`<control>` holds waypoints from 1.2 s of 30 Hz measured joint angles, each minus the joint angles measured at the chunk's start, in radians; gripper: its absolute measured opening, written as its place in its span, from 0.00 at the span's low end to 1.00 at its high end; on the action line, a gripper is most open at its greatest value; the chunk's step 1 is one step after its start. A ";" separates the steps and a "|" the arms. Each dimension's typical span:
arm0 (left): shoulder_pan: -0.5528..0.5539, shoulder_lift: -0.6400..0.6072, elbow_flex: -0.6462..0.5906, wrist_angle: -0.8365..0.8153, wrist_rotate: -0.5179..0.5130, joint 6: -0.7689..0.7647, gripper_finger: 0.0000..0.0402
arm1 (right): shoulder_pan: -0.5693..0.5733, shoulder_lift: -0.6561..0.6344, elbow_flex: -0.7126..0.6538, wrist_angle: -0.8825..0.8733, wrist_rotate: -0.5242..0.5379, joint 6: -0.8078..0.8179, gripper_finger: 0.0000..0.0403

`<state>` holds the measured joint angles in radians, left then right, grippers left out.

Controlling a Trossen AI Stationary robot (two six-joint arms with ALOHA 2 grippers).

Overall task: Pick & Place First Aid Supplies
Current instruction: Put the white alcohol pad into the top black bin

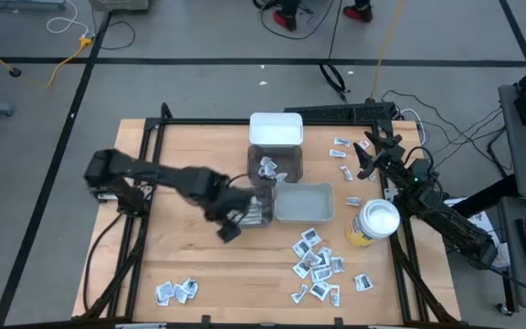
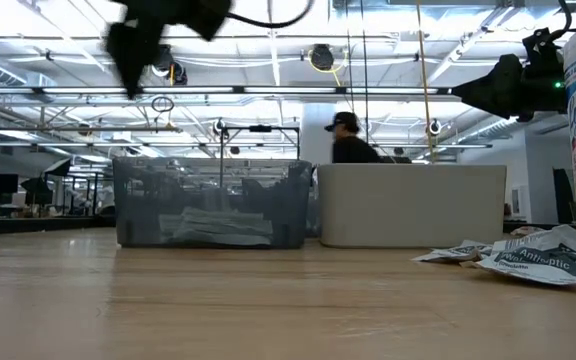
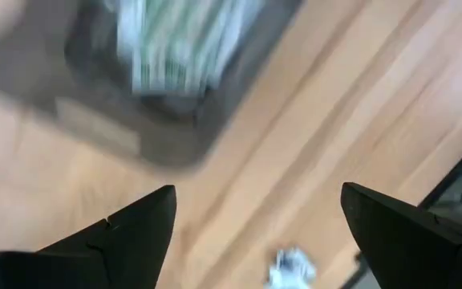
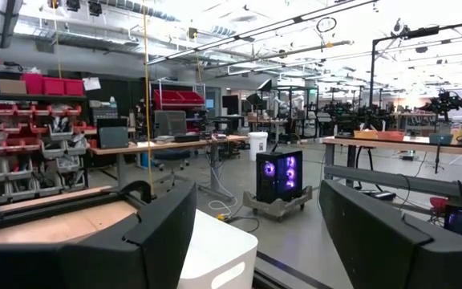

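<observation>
The left gripper [image 1: 229, 228] hung over the table just at seven o'clock of the dark bin [image 1: 256, 206], its fingers [image 3: 127, 233] spread wide and empty. The left wrist and low views showed packets [image 3: 184, 40] lying inside that bin; from above the arm hid most of it. More sachets [image 1: 316, 260] lay scattered at five o'clock of the grey bin [image 1: 304, 202], beside the yellow canister [image 1: 373, 224]. The right gripper [image 1: 370, 153] waited at the table's two o'clock edge, partly open and empty.
</observation>
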<state>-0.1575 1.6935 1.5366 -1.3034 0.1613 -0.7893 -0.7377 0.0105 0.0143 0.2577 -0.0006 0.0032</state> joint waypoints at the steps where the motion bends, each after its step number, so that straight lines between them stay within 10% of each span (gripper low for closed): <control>1: -0.023 -0.021 -0.032 -0.001 0.003 -0.033 0.90 | 0.000 0.000 0.000 0.000 0.000 0.000 0.65; 17: -0.388 -0.230 -0.296 0.031 0.023 -0.476 0.87 | 0.000 0.000 0.000 0.000 0.000 0.000 0.65; 36: -0.519 -0.032 -0.417 0.290 0.095 -0.590 0.87 | 0.000 0.000 0.000 -0.001 0.000 0.000 0.65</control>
<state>-0.6769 1.6615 1.1201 -1.0139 0.2560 -1.3798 -0.7376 0.0107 0.0141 0.2571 -0.0010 0.0032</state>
